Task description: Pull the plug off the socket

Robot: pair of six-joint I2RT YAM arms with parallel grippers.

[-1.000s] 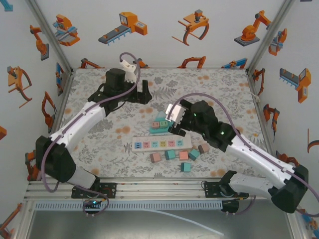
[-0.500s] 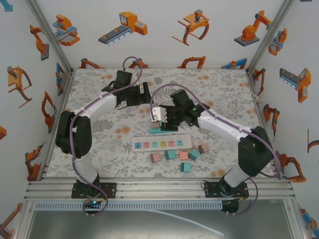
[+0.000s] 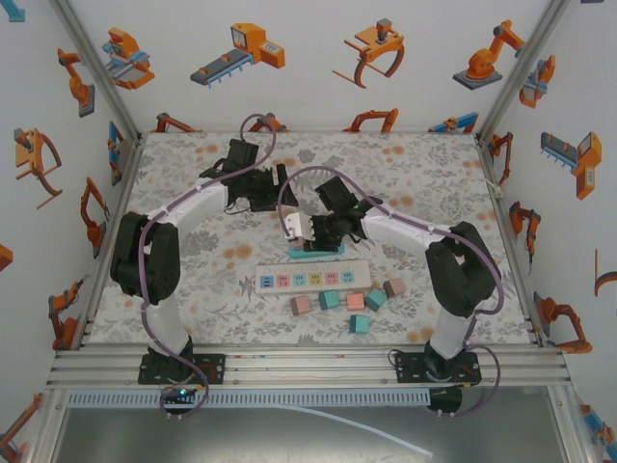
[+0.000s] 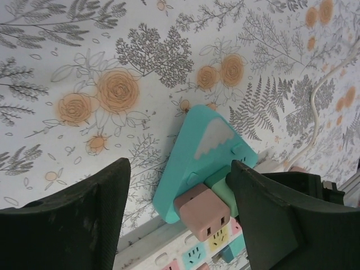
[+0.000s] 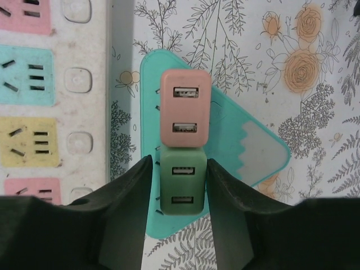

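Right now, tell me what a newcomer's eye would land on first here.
The teal, mountain-shaped socket block, just beyond the white power strip mid-table, carries a pink plug and a green plug side by side. The right pincer closely straddles the green plug. The left pincer hangs open farther back, facing the block.

Two plugs (image 5: 185, 109), one socket (image 5: 247, 152), one strip (image 5: 34, 95)

The right gripper (image 3: 308, 237) has been carried from right of centre to mid-frame and lowered, its fingers (image 5: 126, 214) now set either side of the green plug (image 5: 181, 183). The left arm (image 3: 188, 207) has been lowered too.
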